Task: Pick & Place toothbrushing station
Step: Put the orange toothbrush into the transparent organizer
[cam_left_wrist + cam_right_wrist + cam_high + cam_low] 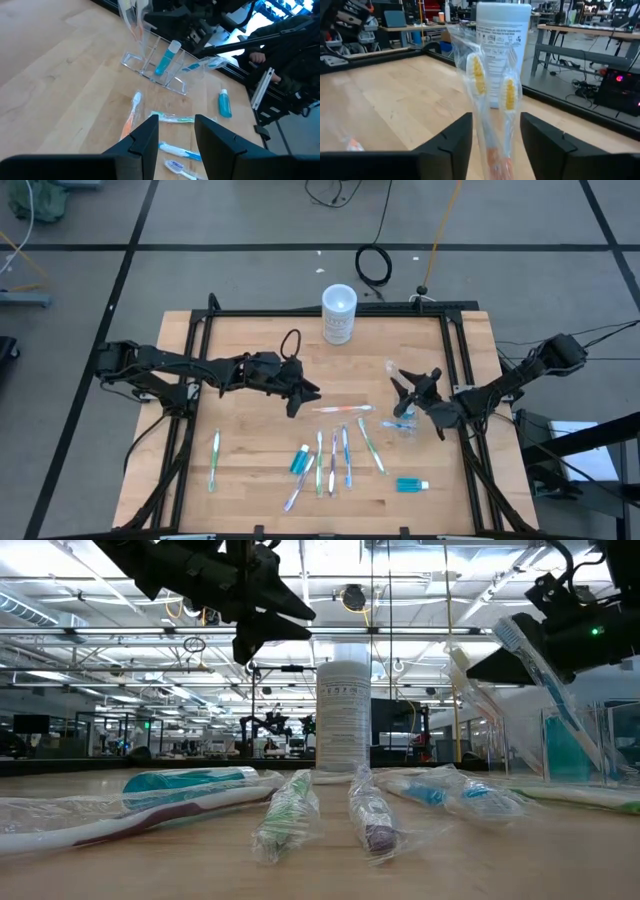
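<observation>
Right pincer (492, 145) pinches a wrapped pair of toothbrushes with yellow bristles (492, 100), holding them upright, heads up, probably so the handles can drop straight down into the clear holder (157, 70) that stands near the right edge of the tabletop (250, 480). In the left wrist view that holder already carries a teal tube (166, 57) standing in one slot, though how many slots remain free cannot be told.

Left pincer (175, 137) hangs above the middle of the tabletop with its fingers spread and nothing between them, aimed down toward the loose pieces, which suggests it is lining up a pick. Just beyond it lie an orange-tipped brush (131, 112) and a green-accented one (172, 118).

Nearer the front edge, several wrapped toothbrushes (333, 460) lie side by side, with another tube (299, 460) beside them and a lone green brush (214, 458) well apart to the left. One more tube (411, 484) rests near the right edge.

At the far edge stands the frosted canister with a white lid (339, 313), untouched.
</observation>
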Robot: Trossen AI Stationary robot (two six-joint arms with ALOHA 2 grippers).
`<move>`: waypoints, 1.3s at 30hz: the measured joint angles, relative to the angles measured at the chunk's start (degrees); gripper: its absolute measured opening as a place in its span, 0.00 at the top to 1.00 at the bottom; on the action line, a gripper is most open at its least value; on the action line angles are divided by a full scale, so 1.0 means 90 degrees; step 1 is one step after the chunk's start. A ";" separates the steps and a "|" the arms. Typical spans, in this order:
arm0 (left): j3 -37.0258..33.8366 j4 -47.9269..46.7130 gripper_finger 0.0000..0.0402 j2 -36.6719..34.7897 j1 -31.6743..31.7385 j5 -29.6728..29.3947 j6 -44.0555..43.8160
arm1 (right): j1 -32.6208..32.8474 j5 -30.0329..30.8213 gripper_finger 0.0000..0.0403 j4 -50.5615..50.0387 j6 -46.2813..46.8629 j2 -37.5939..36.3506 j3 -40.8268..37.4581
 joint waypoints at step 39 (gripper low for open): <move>0.0000 -0.0988 0.67 0.0000 -0.0007 -0.0033 0.3727 | -0.0304 -0.0073 0.57 0.2360 -0.3577 0.0000 0.0000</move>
